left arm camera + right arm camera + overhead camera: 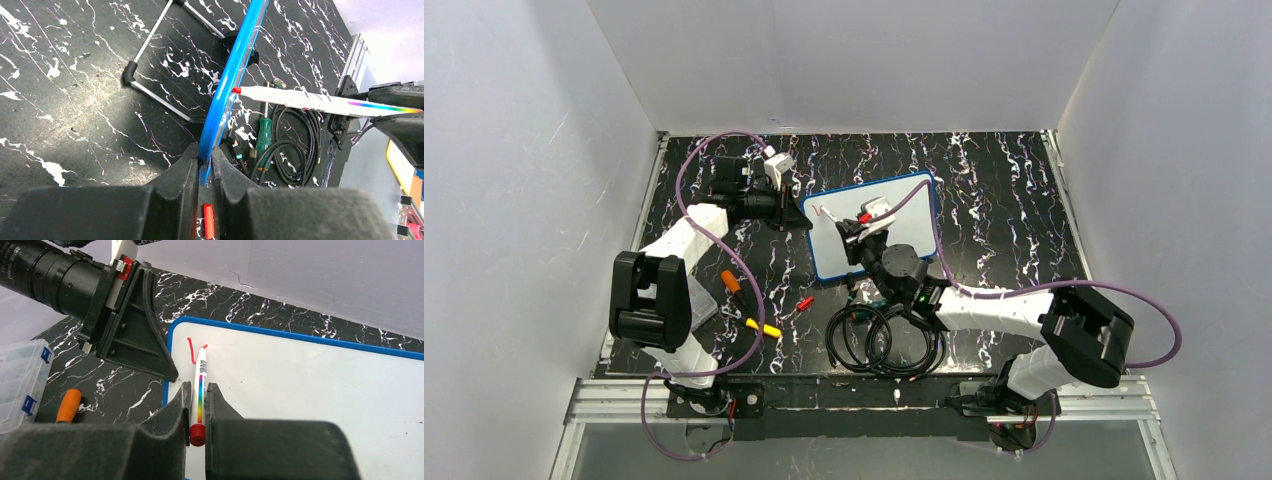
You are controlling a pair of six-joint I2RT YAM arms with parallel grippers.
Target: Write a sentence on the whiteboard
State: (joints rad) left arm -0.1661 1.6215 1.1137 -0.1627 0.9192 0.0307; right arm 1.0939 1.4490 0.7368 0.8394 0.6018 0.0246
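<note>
The whiteboard (894,235), white with a thin blue frame, lies tilted mid-table. My left gripper (796,217) is shut on its left corner; in the left wrist view the fingers (205,152) pinch the blue frame (227,85) seen edge-on. My right gripper (856,228) is shut on a white marker (200,371) with a rainbow stripe and red end cap. The marker's tip touches the board (300,385) near its top left corner. Of the sentence, only a short red stroke (191,351) shows beside the tip. The marker also shows in the left wrist view (310,101).
A coil of black cables (884,340) lies just in front of the board. An orange-handled tool (731,281), a yellow-tipped tool (764,327), a small red cap (805,303) and a clear plastic box (692,300) lie at front left. White walls enclose the table.
</note>
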